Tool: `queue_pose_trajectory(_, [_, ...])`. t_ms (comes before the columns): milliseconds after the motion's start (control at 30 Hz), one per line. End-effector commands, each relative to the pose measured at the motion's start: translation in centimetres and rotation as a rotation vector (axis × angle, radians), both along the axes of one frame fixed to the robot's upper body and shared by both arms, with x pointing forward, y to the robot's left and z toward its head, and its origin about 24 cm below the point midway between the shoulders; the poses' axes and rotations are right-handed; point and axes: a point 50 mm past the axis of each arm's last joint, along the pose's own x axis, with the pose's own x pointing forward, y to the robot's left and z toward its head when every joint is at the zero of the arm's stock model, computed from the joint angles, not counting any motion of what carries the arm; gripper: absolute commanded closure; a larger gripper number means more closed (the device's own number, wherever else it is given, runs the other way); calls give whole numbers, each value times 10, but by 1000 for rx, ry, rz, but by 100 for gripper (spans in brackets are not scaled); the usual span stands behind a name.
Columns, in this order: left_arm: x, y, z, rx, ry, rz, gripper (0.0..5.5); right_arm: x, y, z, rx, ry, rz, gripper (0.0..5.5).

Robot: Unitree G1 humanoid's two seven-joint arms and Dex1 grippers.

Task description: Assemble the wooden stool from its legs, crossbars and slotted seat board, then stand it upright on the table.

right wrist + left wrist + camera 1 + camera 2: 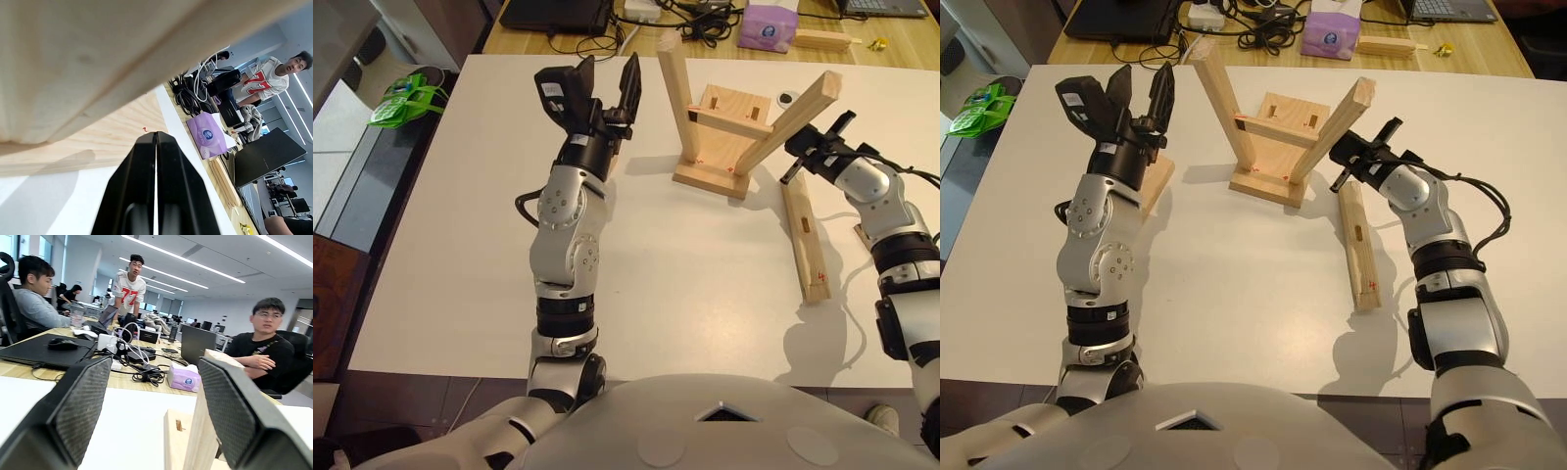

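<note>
Right gripper (800,152), fingers pressed together and empty, is just beside the tilted pale wooden leg (800,116) slotted into the square wooden seat board (732,110). A loose pale wooden leg (806,240) lies flat near it, long axis toward the robot, right arm nearer. Left gripper (607,70) is spread and raised.

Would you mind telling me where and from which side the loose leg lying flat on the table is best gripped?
Take the loose leg near mid-length, from straight above, with the fingers closing across its narrow width. It lies flat with both long sides free, and the right gripper is probably the handier one, sitting by its far end.
</note>
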Motion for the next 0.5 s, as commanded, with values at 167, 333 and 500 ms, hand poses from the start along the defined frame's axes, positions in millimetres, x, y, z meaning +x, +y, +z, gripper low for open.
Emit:
queue_pose_trajectory(167, [8,26,-1,1,11,195,224,-10,25,-9,5,34,140,550])
queue_pose_trajectory(333, [8,30,0,1,12,230,224,-23,48,-9,-16,31,268,550])
queue_pose_trajectory(500, [8,29,3,6,-1,219,224,-38,85,-2,14,24,410,550])
